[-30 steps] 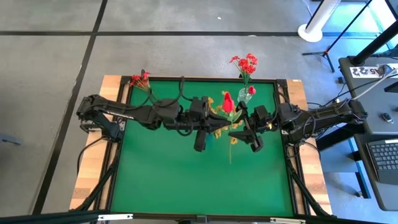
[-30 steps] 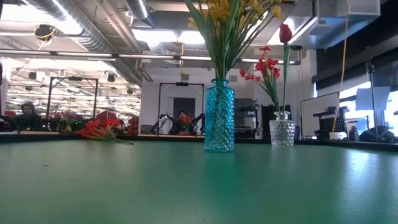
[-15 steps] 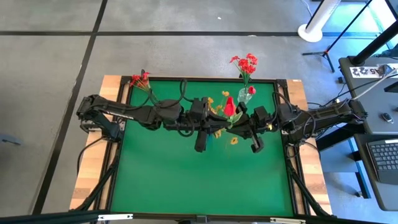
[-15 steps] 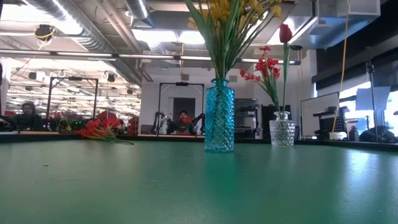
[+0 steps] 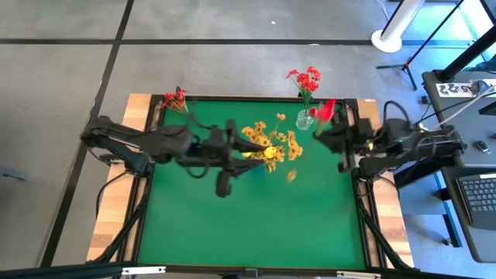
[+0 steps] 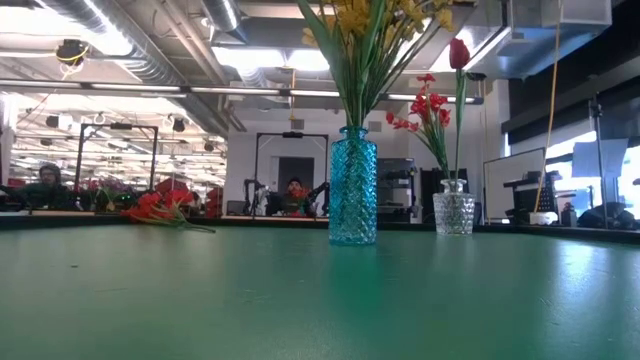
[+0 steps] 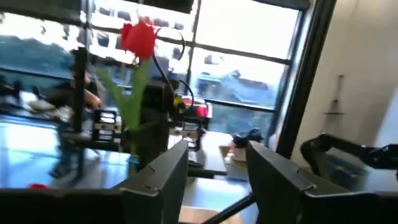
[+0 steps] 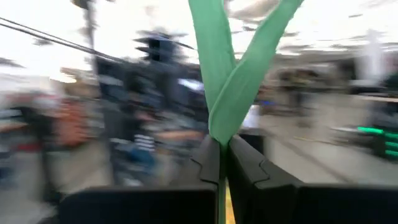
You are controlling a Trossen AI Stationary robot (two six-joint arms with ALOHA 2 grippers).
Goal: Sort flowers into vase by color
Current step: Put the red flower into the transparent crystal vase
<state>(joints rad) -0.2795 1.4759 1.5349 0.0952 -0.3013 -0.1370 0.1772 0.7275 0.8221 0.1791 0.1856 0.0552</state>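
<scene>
Right tool (image 8: 222, 163) pinches a tulip stem (image 8: 222, 199); blurred room behind, perhaps windows.

The bench (image 5: 232, 225) has a flat green top with a dark frame around it and bare wood along its left and right sides. A blue glass vase (image 6: 353, 186) stands on the green top near the middle, toward the far side, with yellow flowers (image 5: 270, 142) in it. A small clear glass vase (image 6: 453, 213) stands to its right at the far edge, holding red flowers (image 5: 307, 80). A bunch of loose red flowers (image 5: 175, 100) lies at the far left corner.
</scene>
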